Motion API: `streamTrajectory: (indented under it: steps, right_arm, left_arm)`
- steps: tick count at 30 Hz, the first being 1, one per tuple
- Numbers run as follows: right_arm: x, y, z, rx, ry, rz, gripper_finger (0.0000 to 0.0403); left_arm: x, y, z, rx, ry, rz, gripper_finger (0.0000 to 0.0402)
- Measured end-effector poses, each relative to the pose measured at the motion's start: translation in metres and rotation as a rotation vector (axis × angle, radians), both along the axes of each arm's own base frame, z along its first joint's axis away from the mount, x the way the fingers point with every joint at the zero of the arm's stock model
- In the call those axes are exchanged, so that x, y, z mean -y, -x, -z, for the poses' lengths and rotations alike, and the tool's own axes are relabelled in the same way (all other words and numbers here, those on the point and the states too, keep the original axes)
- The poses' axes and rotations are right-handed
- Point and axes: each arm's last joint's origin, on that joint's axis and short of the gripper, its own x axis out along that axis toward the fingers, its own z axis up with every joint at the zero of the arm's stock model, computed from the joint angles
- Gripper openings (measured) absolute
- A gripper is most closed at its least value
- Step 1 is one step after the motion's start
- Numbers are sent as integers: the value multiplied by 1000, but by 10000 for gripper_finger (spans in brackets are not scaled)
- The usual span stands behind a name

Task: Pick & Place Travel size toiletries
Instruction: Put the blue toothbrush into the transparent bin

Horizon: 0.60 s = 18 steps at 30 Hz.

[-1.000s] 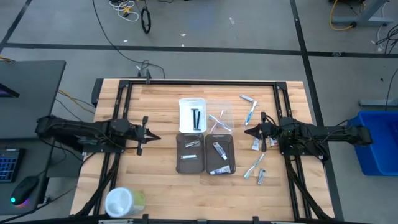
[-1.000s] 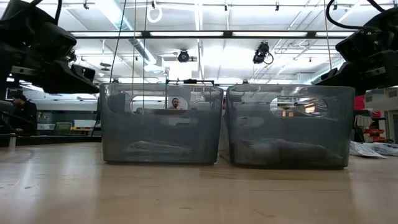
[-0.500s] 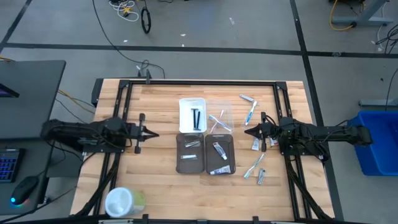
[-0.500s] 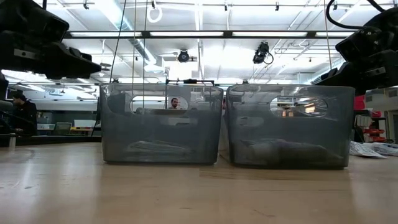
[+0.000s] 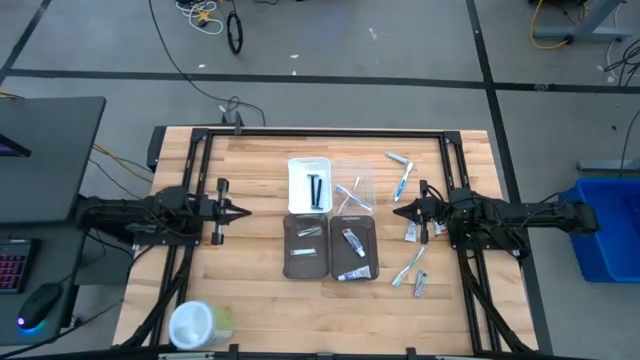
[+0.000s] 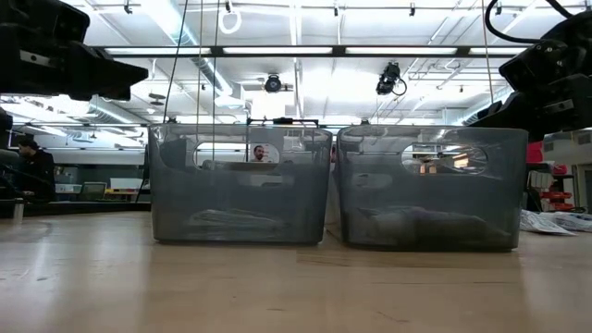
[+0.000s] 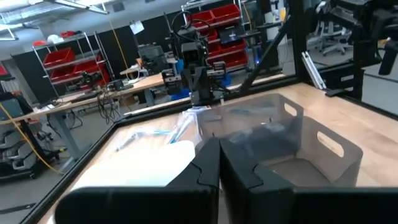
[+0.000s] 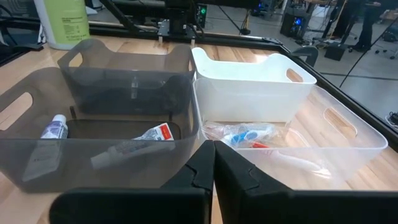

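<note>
While both pincers hang shut and empty, you see four trays clustered mid-worktop (image 5: 250,290): the white tray (image 5: 309,184), a clear one (image 5: 353,189), two smoky grey ones (image 5: 329,246). The left pincer (image 5: 243,211) sits left of the white tray, the right pincer (image 5: 398,211) right. Loose toiletries (image 5: 409,267) lie right of the trays; a round white-and-green container (image 5: 198,324) stands toward the near-left corner.

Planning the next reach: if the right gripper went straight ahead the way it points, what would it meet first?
Probably the near wall of the grey tray, close beside the clear tray. The right gripper, fingers shut, points at them; height is unclear.
</note>
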Motion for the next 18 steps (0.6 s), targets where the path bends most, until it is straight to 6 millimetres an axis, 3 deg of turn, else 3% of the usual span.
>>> streamTrajectory:
  steps: [18]
  right_arm:
    - [0, 0, 0, 0, 0, 0, 14]
  left_arm:
    - [0, -1, 1, -13, -80, -4, 17]
